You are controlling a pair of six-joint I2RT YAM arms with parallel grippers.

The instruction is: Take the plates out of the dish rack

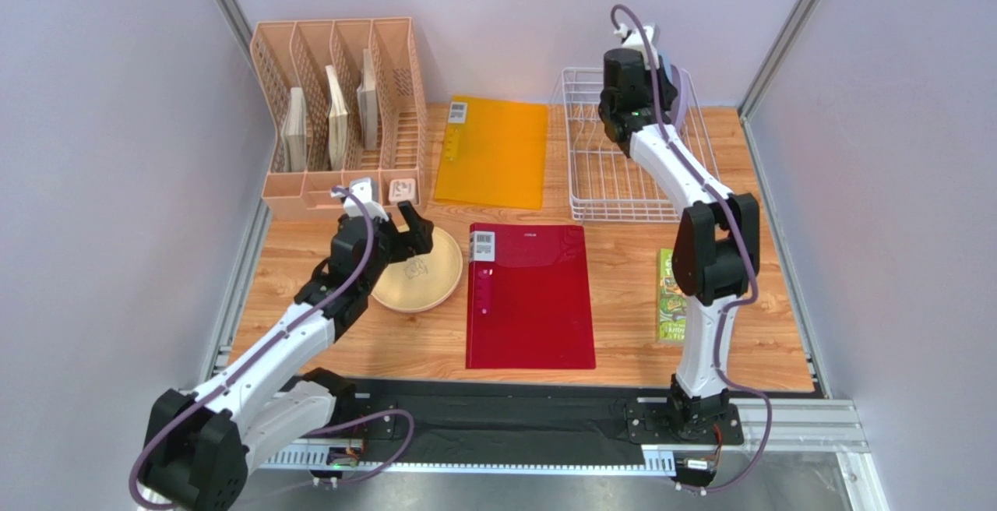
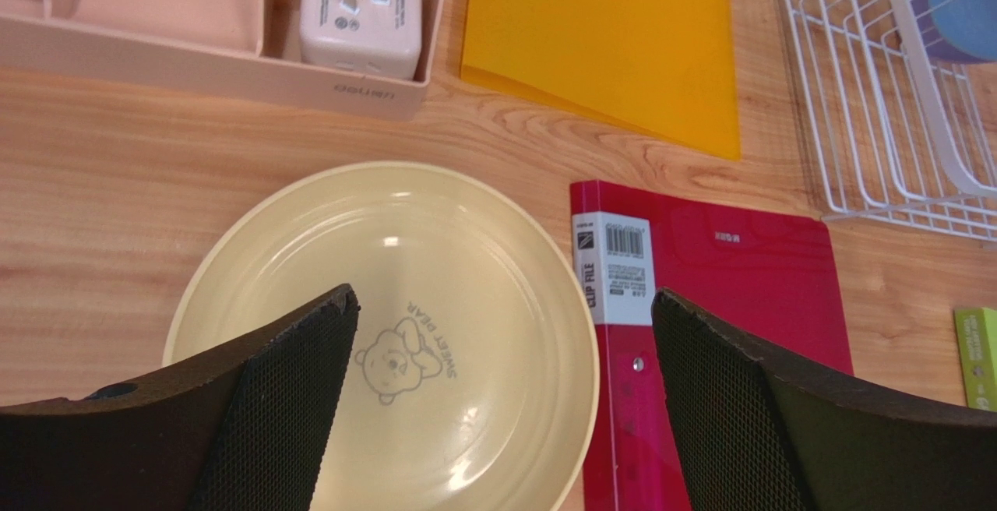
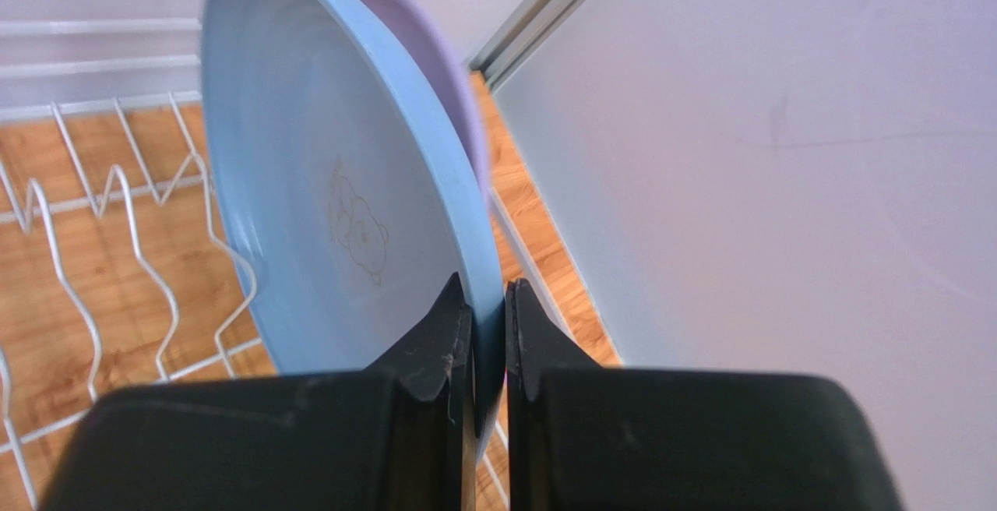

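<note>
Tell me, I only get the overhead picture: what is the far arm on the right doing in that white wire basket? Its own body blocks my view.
Observer: In the right wrist view, the right gripper is shut on the rim of the light blue plate, which stands on edge in the dish rack.
Operator: Is that the only plate in there?
Observer: No. A lavender plate stands right behind the blue one.
Operator: And the cream dish lying by the left arm, is it plain?
Observer: Not quite. The left wrist view shows the yellow plate has a small bear drawing at its centre.
</note>
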